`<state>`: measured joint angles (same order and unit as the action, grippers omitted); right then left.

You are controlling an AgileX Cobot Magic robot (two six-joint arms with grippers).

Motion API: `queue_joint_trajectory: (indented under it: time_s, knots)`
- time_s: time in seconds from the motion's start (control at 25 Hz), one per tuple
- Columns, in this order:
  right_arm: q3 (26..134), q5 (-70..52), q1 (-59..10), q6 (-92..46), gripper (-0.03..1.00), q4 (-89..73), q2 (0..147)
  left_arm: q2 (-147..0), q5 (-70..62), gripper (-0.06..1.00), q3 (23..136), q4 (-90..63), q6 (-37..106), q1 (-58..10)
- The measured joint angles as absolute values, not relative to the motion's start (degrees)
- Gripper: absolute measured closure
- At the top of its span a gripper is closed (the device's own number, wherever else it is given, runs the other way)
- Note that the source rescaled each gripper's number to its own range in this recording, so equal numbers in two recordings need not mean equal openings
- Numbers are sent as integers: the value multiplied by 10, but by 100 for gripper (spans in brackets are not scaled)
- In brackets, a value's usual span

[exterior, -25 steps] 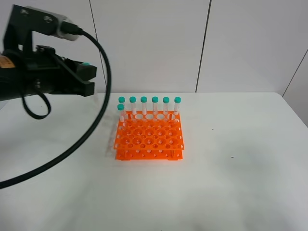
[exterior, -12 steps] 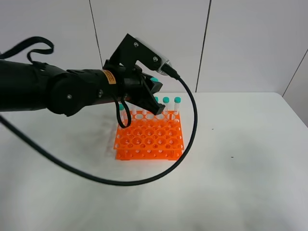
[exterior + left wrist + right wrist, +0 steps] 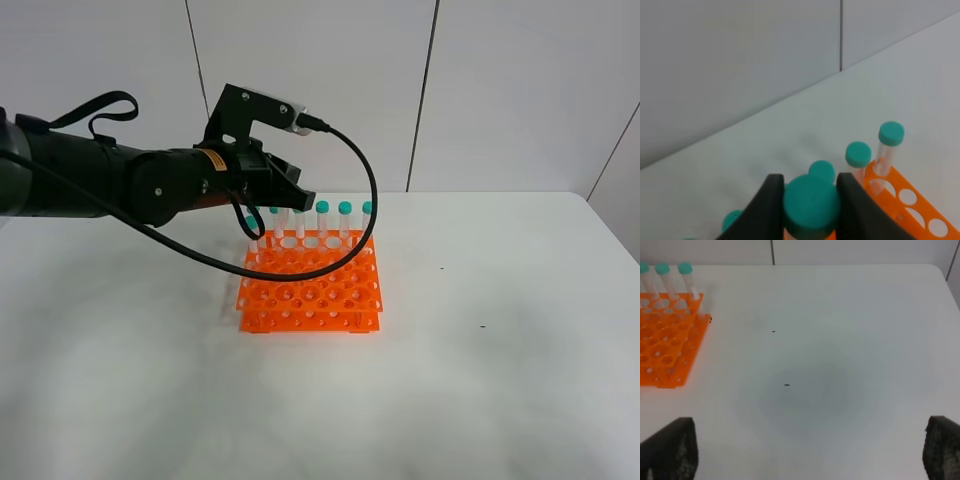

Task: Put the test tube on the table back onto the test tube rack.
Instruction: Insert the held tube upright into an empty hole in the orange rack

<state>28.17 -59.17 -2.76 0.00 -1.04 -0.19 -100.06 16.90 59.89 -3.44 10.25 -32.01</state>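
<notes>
- Left arm (image 3: 130, 185) comes in from the left edge of the high view, stretched almost level, wrist pitched down, black cable (image 3: 350, 240) looping off the wrist camera.
- Left pincer (image 3: 811, 182) is clamped on the slender clear plastic test tube with teal screw cap (image 3: 811, 207). The cap sits squeezed between both black fingers (image 3: 771, 210). The tube body below the cap is out of sight.
- The bright orange plastic tiered rack with round holes (image 3: 310, 290) lies just under and ahead of the left pincer, on the plain white matte table (image 3: 480, 380).
- The other teal-capped tubes (image 3: 891, 134) stand upright in the rack's back row just beyond the pincer's tips. I cannot tell which hole the held tube is over.
- Right pincer (image 3: 805, 440) is spread wide, nothing between its fingers, bare table beneath it and the rack well off to its side.
- Versus one second ago: the left arm was then parked at the far left, well clear of the rack, and has since swung over it.
- Versus half a second ago: the pincer is lower and pulled back slightly toward the row's left end. The rack and its tubes have not moved.
</notes>
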Motion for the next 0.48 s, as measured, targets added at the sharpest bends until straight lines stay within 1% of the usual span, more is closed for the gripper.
queue_joint_trajectory:
  time_s: [0.48]
  knots:
    - [282, -592, -28, 0, -3, -11, -2, -1051, 198, 94, 599, -51, 71, -308]
